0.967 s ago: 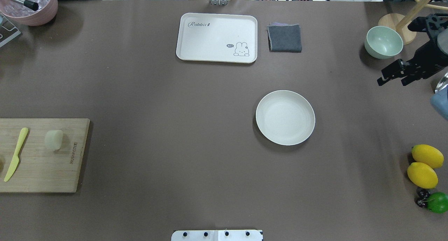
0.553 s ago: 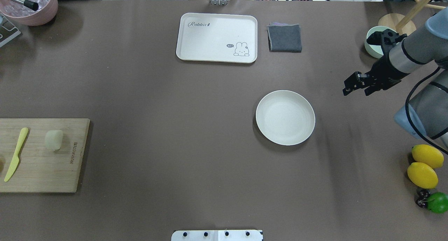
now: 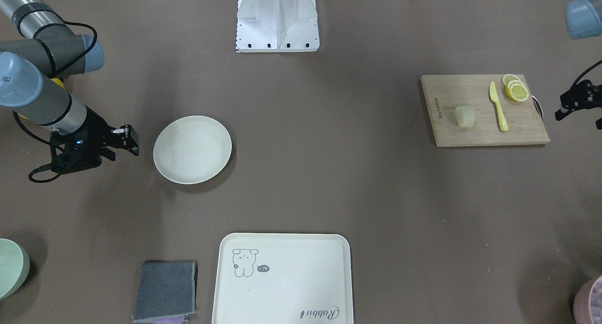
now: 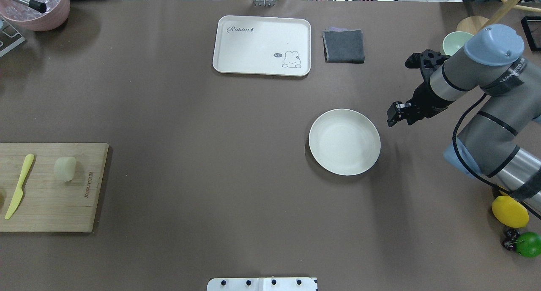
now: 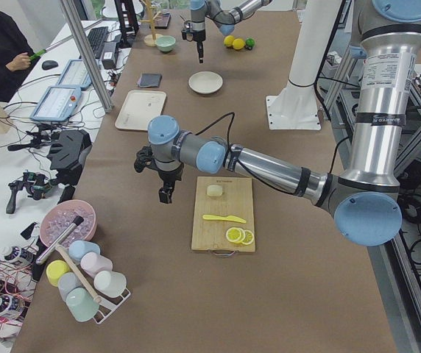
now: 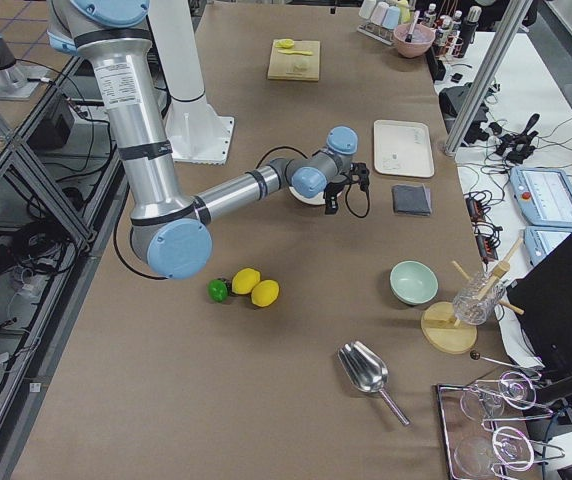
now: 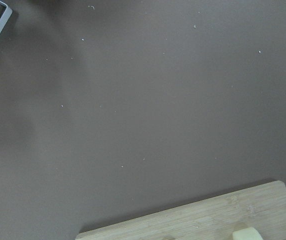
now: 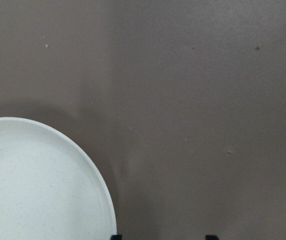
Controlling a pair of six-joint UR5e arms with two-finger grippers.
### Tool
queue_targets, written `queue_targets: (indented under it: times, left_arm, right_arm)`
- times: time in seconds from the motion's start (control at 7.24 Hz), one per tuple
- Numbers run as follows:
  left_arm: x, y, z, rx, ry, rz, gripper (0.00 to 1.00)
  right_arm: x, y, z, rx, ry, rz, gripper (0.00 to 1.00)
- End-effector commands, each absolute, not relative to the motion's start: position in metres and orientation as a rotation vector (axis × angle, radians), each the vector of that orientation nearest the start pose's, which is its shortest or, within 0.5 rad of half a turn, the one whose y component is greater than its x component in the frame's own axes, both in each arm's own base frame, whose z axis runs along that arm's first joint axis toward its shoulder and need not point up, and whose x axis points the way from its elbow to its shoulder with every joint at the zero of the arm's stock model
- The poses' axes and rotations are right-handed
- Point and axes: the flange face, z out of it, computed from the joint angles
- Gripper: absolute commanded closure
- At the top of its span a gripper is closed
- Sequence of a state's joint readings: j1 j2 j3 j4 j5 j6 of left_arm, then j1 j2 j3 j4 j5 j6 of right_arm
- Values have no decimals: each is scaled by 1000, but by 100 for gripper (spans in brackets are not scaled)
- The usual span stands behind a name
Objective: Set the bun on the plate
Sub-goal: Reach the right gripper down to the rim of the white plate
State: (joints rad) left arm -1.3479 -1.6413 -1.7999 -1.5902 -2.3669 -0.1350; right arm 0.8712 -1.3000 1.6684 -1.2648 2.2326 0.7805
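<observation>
Right jaws have moved nearer the plate (image 4: 344, 142).

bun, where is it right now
In the overhead view the bun sits on the wooden cutting board at the table's left edge, just right of the yellow knife, far from the plate.

Even, bright overhead light casts soft shadows beside the plate (image 4: 344, 142); every view is sharp.
</observation>
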Motion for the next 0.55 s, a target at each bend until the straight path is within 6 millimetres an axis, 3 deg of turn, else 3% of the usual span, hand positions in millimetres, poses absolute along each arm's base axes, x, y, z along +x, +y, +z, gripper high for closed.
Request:
queue_targets:
  times: [0.0,0.14,0.41]
  left_arm:
    - [55,-522,507,154,831,209,2]
    - [55,-523,509,149,831,208,2]
    - [56,-524,509,151,829,208,2]
  right_arm:
    - [-361,-502,428,74,-876,-175,36]
    - [-367,-502,425,94,-895,-189,36]
    - [-380,-503,450,124,-926,-217,36]
